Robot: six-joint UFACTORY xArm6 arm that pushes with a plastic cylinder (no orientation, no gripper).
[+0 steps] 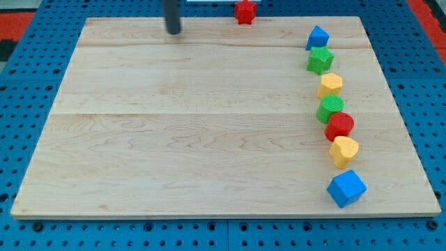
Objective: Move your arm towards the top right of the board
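Note:
My tip [173,31] is moving near the top edge of the wooden board [195,125], left of centre. A red star block [244,11] sits at the top edge, to the right of my tip and apart from it. Down the right side runs a curved line of blocks: a blue triangle-like block [317,37], a green star block [320,61], a yellow block [330,84], a green round block [330,109], a red round block [339,126], a yellow block [343,150] and a blue cube [346,188]. My tip touches none of them.
The board lies on a blue perforated table [28,42]. Red patches show at the view's top corners [426,8].

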